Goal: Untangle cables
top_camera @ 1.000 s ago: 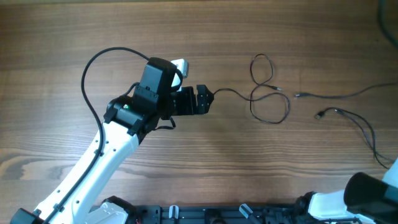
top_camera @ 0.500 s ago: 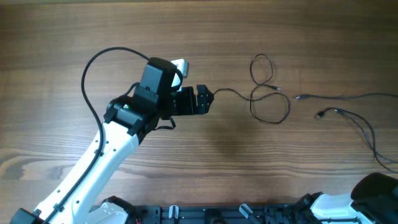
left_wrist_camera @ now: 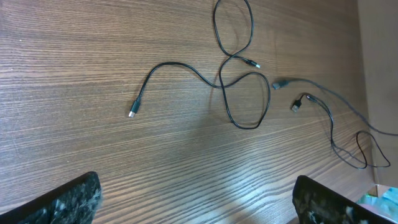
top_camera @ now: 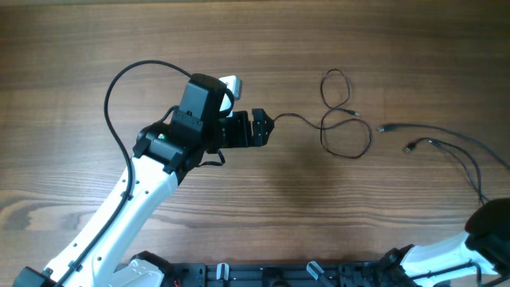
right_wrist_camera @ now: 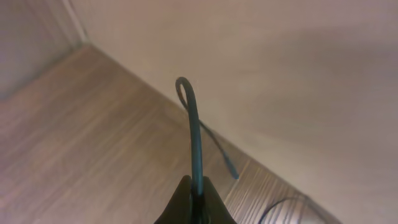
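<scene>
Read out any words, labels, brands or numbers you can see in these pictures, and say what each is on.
None can be read. The left arm, its tool, the cables and the wooden table show no lettering; a bluish item in the left wrist view's corner is too small to tell.

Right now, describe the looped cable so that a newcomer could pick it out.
On the wooden table, just ahead of the left arm's open fingers, lies a thin black cable. Unlike the cables to its right, it forms a figure-eight.
</scene>
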`<state>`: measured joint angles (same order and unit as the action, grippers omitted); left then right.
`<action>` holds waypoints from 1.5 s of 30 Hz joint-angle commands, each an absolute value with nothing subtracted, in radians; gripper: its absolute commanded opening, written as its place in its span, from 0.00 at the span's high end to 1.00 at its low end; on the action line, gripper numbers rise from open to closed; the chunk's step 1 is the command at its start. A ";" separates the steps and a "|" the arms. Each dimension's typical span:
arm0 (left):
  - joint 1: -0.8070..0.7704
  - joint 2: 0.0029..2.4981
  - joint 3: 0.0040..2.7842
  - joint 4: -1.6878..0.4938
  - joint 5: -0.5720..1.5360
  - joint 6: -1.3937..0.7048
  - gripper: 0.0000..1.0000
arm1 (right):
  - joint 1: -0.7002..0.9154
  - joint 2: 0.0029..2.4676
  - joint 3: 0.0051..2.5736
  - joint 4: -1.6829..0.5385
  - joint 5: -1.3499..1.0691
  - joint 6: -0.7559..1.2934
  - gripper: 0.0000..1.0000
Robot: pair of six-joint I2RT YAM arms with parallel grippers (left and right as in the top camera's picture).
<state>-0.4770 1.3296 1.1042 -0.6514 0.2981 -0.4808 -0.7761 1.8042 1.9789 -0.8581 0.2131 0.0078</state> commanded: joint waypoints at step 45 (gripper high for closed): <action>-0.480 1.330 1.111 -0.651 0.310 -0.487 0.00 | -0.745 2.107 1.988 -1.110 -0.476 -0.094 0.00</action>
<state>-0.4770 1.3296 1.1042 -0.6510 0.2981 -0.4843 -0.7460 2.0930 1.9789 -1.0657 -0.3431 -0.0898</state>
